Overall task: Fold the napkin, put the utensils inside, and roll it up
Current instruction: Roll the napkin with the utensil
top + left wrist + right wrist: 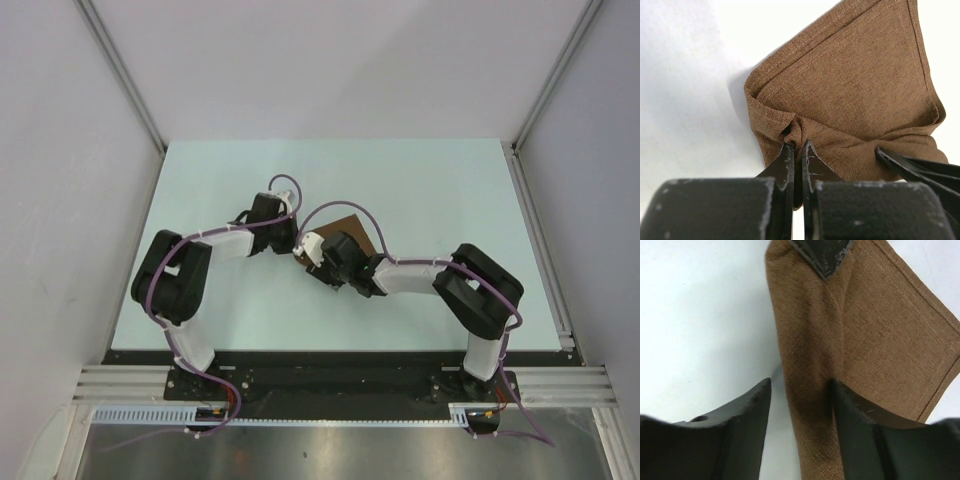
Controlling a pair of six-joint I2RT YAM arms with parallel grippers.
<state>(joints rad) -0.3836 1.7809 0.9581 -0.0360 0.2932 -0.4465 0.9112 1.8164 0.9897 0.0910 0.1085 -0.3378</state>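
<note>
- The left gripper has its two fingers pressed together on a bunched fold at the near left corner of the napkin, as the left wrist view shows; the finger tips partly mask the pinch point itself
- In the top view the left wrist body covers this grip, so neither the fingers nor the pinched fold can be made out from above
- The napkin lies on the table at mid-width, between the two wrists; from above only a brown corner shows beyond the right arm, and the rest sits under the arms
- The left wrist view shows the cloth doubled over on itself, with a hemmed upper layer and a rolled ridge along the near edge; the frame cuts off its far end
- The right wrist view shows that ridge as a thick band running up the frame, with flat hemmed cloth to its right; the lower end is cut off
- The right gripper has its jaws standing apart, astride the ridge: one finger over bare table just beside the cloth, the other over the cloth; whether either one touches cannot be told
- Each wrist view catches the opposite gripper: a right finger at the napkin's near right edge, and a left finger tip at the top of the ridge
</note>
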